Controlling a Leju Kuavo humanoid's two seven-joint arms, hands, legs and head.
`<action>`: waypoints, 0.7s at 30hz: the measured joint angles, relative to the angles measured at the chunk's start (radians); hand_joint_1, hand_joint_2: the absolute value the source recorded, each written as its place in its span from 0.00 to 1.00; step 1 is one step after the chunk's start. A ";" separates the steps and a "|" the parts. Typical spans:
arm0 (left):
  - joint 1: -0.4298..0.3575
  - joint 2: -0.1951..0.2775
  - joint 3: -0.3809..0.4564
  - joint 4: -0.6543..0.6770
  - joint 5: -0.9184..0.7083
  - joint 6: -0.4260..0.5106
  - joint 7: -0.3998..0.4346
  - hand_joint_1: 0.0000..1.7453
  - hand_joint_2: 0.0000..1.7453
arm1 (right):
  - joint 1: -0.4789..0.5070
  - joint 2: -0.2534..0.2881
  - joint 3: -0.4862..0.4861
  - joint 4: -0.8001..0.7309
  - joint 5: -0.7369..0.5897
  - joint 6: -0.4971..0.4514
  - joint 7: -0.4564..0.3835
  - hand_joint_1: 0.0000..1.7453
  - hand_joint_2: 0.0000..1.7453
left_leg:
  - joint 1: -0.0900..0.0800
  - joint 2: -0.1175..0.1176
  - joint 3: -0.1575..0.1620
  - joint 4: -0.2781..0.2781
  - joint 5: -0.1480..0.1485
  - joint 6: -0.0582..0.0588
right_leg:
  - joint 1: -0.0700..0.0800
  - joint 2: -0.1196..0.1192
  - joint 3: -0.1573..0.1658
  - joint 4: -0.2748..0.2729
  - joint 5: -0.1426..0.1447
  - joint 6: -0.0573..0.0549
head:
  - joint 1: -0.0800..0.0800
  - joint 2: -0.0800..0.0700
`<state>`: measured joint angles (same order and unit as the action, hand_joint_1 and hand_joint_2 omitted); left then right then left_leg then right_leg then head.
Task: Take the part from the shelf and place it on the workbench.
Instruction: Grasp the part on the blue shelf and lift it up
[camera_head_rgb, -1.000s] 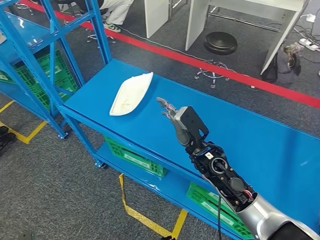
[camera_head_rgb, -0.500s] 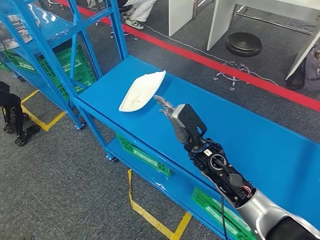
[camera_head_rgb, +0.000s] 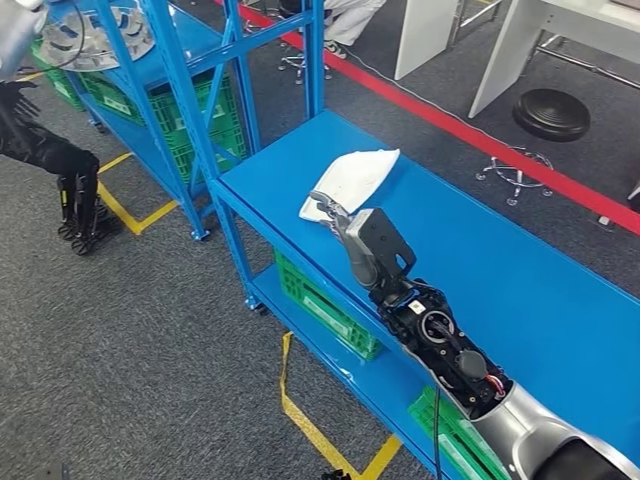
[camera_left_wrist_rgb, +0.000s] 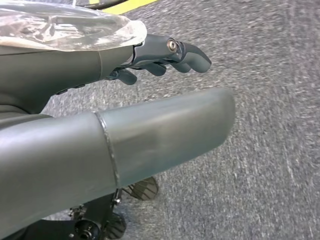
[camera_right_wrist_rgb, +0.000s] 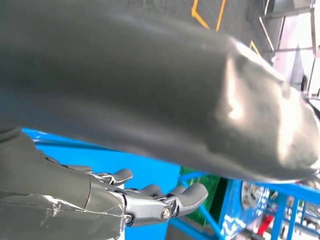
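One white part (camera_head_rgb: 353, 180) lay flat on the blue workbench (camera_head_rgb: 483, 260), near its left end and reaching to the back edge. I had the right hand (camera_head_rgb: 340, 222) stretched out over the bench just in front of that part, fingers (camera_head_rgb: 326, 203) extended toward it and their tips at its near edge; from the head view I could not tell whether they touched it. The fingers were apart and nothing sat between them, so the hand was released. In the right wrist view the same hand (camera_right_wrist_rgb: 143, 197) showed its thick thumb (camera_right_wrist_rgb: 158, 95) across the frame and its fingers loosely straight over the blue surface, holding nothing.

The left hand (camera_left_wrist_rgb: 162, 57) hung beside the robot over the grey carpet (camera_head_rgb: 136, 340), its fingers only slightly curled and apart, with nothing in its grasp. Its thumb (camera_left_wrist_rgb: 151, 132) ran out straight below them in the wrist view.

To the left of the bench stood the blue shelf (camera_head_rgb: 181, 90), with green crates (camera_head_rgb: 196, 125) on its lower level and silvery metal parts (camera_head_rgb: 90, 35) on an upper one. More green crates (camera_head_rgb: 324, 300) sat under the bench. Yellow floor tape (camera_head_rgb: 309, 425) ran along the carpet in front, a red line (camera_head_rgb: 483, 125) ran behind the bench, and a black round stool (camera_head_rgb: 552, 112) stood beyond it.
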<state>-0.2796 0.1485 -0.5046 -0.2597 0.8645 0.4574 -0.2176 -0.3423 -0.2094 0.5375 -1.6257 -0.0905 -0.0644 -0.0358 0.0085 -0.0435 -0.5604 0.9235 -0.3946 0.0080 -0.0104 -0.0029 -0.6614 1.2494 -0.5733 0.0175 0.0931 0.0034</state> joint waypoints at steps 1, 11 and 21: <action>0.001 0.000 0.000 0.000 -0.001 0.000 0.001 0.00 0.00 | 0.000 0.000 0.000 0.001 -0.001 -0.001 0.000 0.00 0.00 | 0.001 -0.012 0.001 0.002 -0.001 -0.002 | -0.002 0.005 0.023 -0.057 0.039 0.000 | 0.001 0.000; 0.016 0.012 0.000 0.000 -0.002 -0.002 0.017 0.00 0.00 | -0.003 0.000 0.004 0.005 -0.006 -0.012 -0.001 0.00 0.00 | 0.005 0.000 -0.071 0.119 -0.058 -0.048 | -0.007 0.022 0.133 -0.295 0.131 -0.032 | -0.011 0.000; 0.019 0.017 0.000 0.000 0.009 -0.020 0.030 0.00 0.00 | -0.007 0.000 -0.012 0.029 0.022 -0.066 0.002 0.00 0.00 | -0.004 0.047 -0.015 0.017 -0.005 -0.031 | 0.006 -0.018 0.130 -0.292 0.124 -0.032 | -0.016 0.000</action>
<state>-0.2607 0.1657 -0.5043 -0.2594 0.8740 0.4378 -0.1881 -0.3488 -0.2094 0.5253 -1.5968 -0.0687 -0.1302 -0.0334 0.0043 0.0034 -0.5757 0.9401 -0.3996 -0.0231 -0.0043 -0.0209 -0.5315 0.9570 -0.4496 -0.0145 0.0772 0.0034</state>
